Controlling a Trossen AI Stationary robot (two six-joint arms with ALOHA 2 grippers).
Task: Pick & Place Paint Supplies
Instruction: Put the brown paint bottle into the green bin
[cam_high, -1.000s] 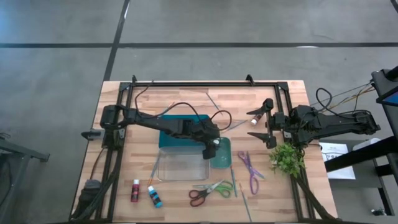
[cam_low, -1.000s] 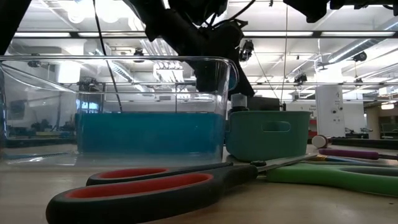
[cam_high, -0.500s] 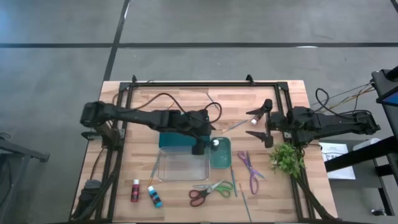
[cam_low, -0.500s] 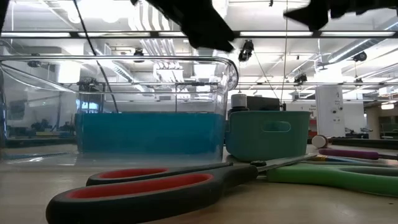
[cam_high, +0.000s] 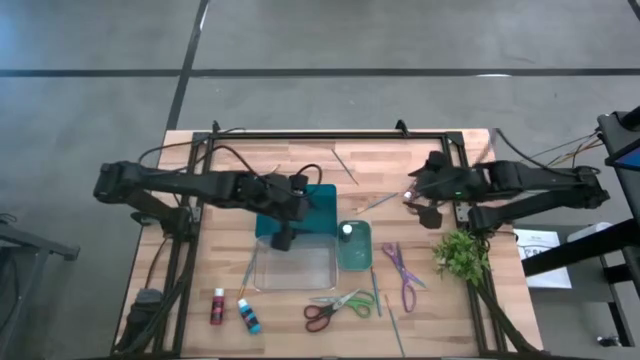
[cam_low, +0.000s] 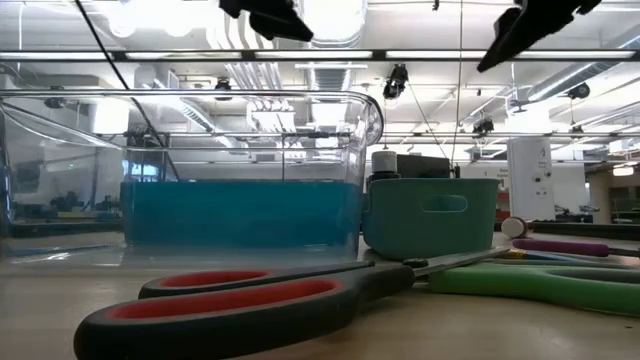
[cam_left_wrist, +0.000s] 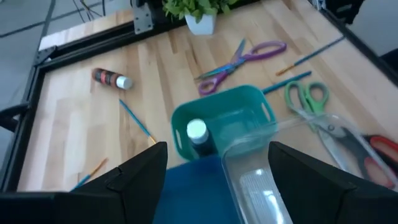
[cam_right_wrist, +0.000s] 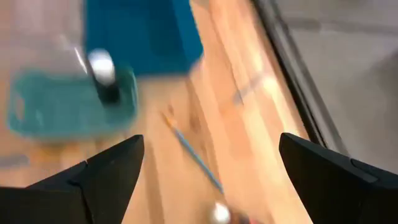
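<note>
Paint bottle with a red body and white cap lies on its side on the table near the back right, its long axis running diagonally, cap toward the teal container. The right gripper hangs almost directly over it, fingers spread apart and empty in the right wrist view, so the right arm is clearly the nearer one; a short drop should bring the fingers astride the bottle, best closed across its short width. The left gripper hovers over the clear container, well apart from that bottle, fingers released and empty. A dark, white-capped bottle already stands inside the teal container.
</note>
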